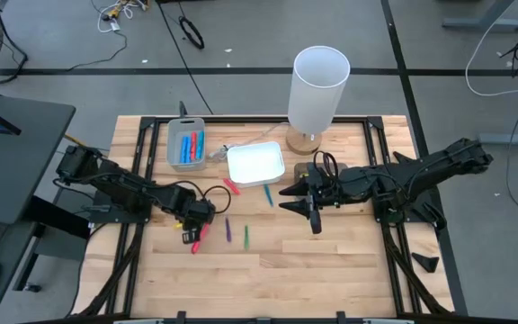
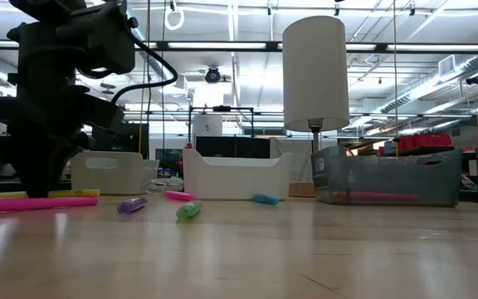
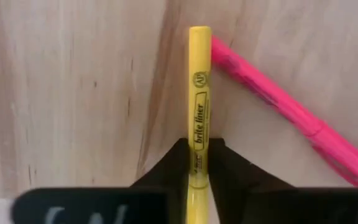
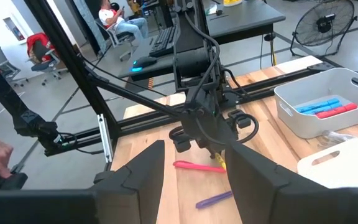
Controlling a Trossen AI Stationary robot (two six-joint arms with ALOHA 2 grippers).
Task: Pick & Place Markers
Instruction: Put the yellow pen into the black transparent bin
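Two fingers of my left pincer (image 3: 197, 177) clamp a yellow marker (image 3: 199, 99) low over the tabletop (image 1: 331, 270), a pink marker (image 3: 291, 112) just beside it. My right pincer (image 1: 311, 205) hovers partly open, empty, beside the white tray (image 1: 255, 165).

The high cam hangs right over the table (image 1: 331, 270) and looks straight down, so you get the whole top and both arms. The low cam sits at tabletop height and looks level across the wood into the room behind. The left wrist cam is super close and pointed down at the wood, basically just a yellow marker (image 3: 199, 99) and a pink marker (image 3: 278, 106). The right wrist cam sits higher and looks across the table at the other arm, catching that same pink marker and the grey tray (image 4: 328, 118) that the high cam sees too.
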